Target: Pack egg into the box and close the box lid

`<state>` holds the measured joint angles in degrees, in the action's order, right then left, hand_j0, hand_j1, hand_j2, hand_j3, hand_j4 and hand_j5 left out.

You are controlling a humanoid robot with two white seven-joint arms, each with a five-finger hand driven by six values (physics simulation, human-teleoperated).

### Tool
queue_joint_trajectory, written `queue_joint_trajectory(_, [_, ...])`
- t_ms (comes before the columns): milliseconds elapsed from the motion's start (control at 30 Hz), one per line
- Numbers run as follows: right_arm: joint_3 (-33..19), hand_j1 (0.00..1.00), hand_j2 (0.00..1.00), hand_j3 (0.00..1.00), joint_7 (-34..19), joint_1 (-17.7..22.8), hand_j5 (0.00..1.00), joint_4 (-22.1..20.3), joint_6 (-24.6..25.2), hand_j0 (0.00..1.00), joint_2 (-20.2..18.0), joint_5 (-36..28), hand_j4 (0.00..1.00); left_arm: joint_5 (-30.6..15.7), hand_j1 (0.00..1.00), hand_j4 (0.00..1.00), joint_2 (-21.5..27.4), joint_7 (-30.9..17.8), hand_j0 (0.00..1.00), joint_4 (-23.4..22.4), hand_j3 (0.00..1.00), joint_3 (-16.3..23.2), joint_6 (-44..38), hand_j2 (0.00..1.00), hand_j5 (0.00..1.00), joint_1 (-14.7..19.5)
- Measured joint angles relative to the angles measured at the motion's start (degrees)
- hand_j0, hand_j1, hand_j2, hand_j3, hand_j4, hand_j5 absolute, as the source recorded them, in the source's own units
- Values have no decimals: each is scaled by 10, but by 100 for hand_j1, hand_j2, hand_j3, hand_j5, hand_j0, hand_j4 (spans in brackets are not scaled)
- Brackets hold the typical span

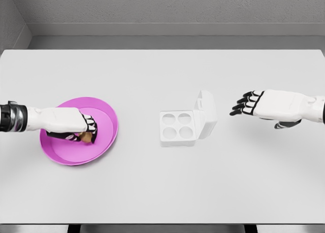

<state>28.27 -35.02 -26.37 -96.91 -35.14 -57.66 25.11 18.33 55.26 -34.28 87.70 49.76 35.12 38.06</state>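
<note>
- Because the small tan egg [87, 137] lies in the round pink plastic plate [104, 113] at the table's [152, 192] left, the left hand [68, 122] is much the nearer; its fingers [91, 124] curl down over the egg, apparently grasping it.
- The white four-cup egg box [177, 128] sits mid-table, well to the right of the plate, cups empty, its lid [205, 112] standing open on the right side.
- The carry, I judge, must run rightward to a cup.
- The right hand [264, 105] hovers right of the lid, fingers spread and holding nothing, better placed for closing it.
</note>
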Motion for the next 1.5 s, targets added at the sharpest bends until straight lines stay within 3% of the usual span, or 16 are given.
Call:
queue_joint_trajectory(600, [-1,100,100,100,0,6,100,2,0,100,-3,-2,100,-47,32,32,-66,5,32,11,32,-1,1,32,32,55])
queue_joint_trajectory(1100, [-41,100,100,100,0,13,100,3,0,100,-9,-6,100,-51,32,32,-216,4,32,5,32,0,1,32,32,85])
queue_joint_trajectory(1333, [-41,100,100,100,0,15,100,3,0,100,-13,-6,100,-47,33,33,-281,0,33,-45,33,1,0,33,33,97])
queue_joint_trajectory(1400, [-39,100,100,100,0,18,100,3,0,100,-13,-6,100,-47,36,36,-285,0,36,-51,36,2,0,36,36,97])
queue_joint_trajectory(1500, [-38,100,100,100,0,18,100,4,0,100,-13,-6,100,-48,49,49,-288,0,49,-63,49,1,0,49,49,98])
